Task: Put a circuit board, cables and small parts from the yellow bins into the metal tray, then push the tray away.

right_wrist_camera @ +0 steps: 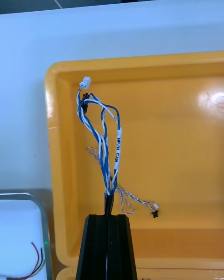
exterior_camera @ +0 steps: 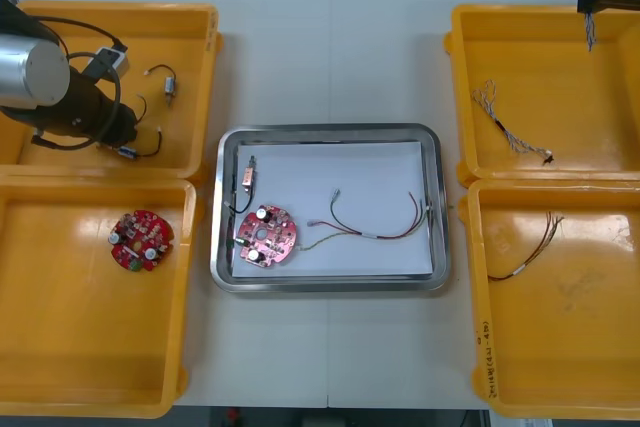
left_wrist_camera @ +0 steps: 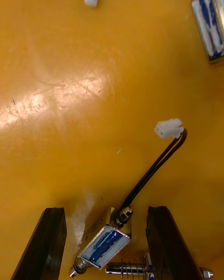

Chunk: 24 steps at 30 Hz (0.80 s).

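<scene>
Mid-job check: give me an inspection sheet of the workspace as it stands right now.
Surface: light table, metal tray at its middle.
Job's things: the tray holds a circuit board, a small metal part and a red and yellow cable; a second board lies in the near left bin.
Clutter: nothing seen.
Claws: left claw open in the far left bin, fingers either side of a black-wired metal part; right claw shut on a blue and white cable over the far right bin.
Cables: a loose blue and white cable in the far right bin; a thin cable in the near right bin.
Surroundings: dark floor beyond the table's far edge.
</scene>
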{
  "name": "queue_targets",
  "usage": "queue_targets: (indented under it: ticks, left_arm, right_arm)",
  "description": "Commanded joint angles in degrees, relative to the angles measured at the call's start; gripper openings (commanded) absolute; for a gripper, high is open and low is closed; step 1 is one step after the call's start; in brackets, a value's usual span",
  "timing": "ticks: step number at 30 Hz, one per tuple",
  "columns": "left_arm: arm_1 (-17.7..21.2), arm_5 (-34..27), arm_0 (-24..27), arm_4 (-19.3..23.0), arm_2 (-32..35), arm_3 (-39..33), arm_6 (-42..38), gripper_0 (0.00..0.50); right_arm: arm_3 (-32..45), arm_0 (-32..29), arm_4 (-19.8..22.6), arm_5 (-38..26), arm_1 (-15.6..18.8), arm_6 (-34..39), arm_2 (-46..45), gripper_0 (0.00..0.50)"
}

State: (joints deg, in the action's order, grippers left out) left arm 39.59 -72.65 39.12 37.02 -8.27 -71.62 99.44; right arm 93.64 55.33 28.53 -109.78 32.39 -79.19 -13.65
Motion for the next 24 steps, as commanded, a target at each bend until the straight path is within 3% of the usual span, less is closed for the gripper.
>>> queue_targets:
  ticks: [1,6,7,8,9,10,11,20,24]
  left_arm:
    - [-0.39,1.72,-2.2,-0.11,-0.78,-0.54,3.92,0.5]
    - [-0.3,2.43,-2.64,-0.2,-0.78,-0.54,4.01,0.5]
    - [-0.3,3.31,-3.26,-0.28,-0.78,-0.54,4.01,0.5]
    - [-0.22,3.31,-3.26,-0.28,-0.78,-0.54,4.01,0.5]
    - [-0.3,3.31,-3.26,-0.37,-0.78,-0.54,4.01,0.435]
    - [-0.3,3.31,-3.26,-0.37,-0.78,-0.54,3.92,0.087]
    - [-0.3,3.31,-3.26,-0.37,-0.78,-0.54,3.83,0.0]
    - [0.22,3.31,-3.26,-0.28,-0.17,-1.16,3.83,0.0]
    - [1.1,2.43,-3.26,-0.28,1.33,-3.0,3.92,0.0]
  right_arm:
    - [5.23,-0.66,5.83,-0.22,4.79,0.0,6.88,0.0]
    - [5.94,-0.75,7.33,-0.22,5.41,0.0,8.2,0.0]
    - [8.14,-0.75,13.22,-0.22,7.69,-0.09,12.68,0.0]
    - [9.01,-0.75,14.62,-0.22,8.22,0.09,13.83,0.0]
    - [9.45,-0.75,15.33,-0.22,8.48,-0.09,14.35,0.0]
    - [10.24,-0.66,16.65,-0.22,8.75,-0.27,15.32,0.0]
    - [11.04,-0.75,17.88,-0.22,9.01,-0.27,16.11,0.0]
    - [16.22,-0.66,26.23,-0.22,9.1,-1.15,21.03,0.0]
    - [18.15,-0.66,27.54,-0.22,8.66,-2.38,24.46,0.0]
